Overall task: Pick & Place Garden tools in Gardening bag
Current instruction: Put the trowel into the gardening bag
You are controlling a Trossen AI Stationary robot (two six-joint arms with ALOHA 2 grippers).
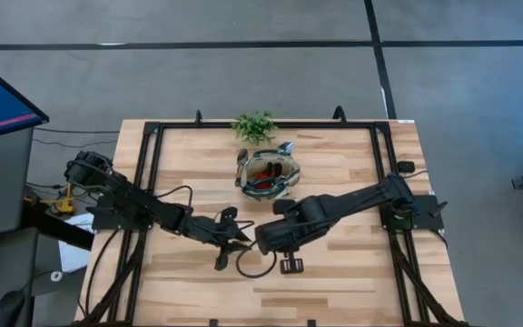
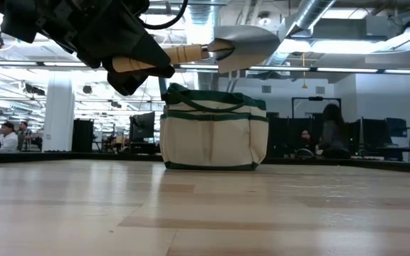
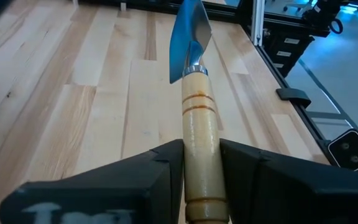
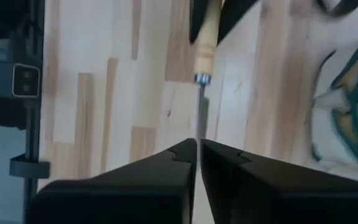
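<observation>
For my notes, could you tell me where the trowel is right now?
The trowel is held above the table by the left pincer, near the table's middle in the high view, in front of the gardening bag.

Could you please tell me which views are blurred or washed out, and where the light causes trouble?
Right wrist view: soft throughout, the gardening bag smeared. Low view: ceiling lights flare behind the trowel, with the left gripper a dark silhouette. Left wrist view: handle sharp, blade tinted blue. High view: evenly lit.

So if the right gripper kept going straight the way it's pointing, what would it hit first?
The trowel: its blade lies edge-on directly ahead of the right gripper, with the left gripper holding the handle beyond. How near the blade is, I can't tell.
</observation>
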